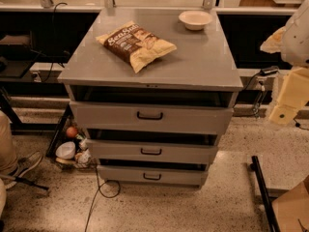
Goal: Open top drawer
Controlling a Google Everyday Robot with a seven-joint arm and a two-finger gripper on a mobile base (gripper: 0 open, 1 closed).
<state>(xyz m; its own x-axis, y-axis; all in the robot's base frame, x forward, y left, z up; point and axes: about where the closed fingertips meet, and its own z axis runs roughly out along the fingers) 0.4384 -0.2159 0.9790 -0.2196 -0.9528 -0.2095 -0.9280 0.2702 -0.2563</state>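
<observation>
The top drawer (pixel 111 116) is the widest and tallest of three grey drawers in a grey metal cabinet at the centre of the view. Its flat front carries a small black pull handle (pixel 149 115). The front stands a little forward of the cabinet top, with a dark gap above it. My gripper (pixel 284 111) hangs at the right edge of the view on the white and cream arm (pixel 297 37). It is to the right of the cabinet, higher than the top drawer, and clear of the handle.
A chip bag (pixel 137 43) and a white bowl (pixel 195 19) lie on the cabinet top (pixel 203 66). The two narrower drawers (pixel 116 151) sit below. Clutter (pixel 71 146) and a person's shoe (pixel 24 163) are on the floor at left, with a cable (pixel 104 190) in front. A black bar (pixel 263 192) and a cardboard box (pixel 292 209) are at right.
</observation>
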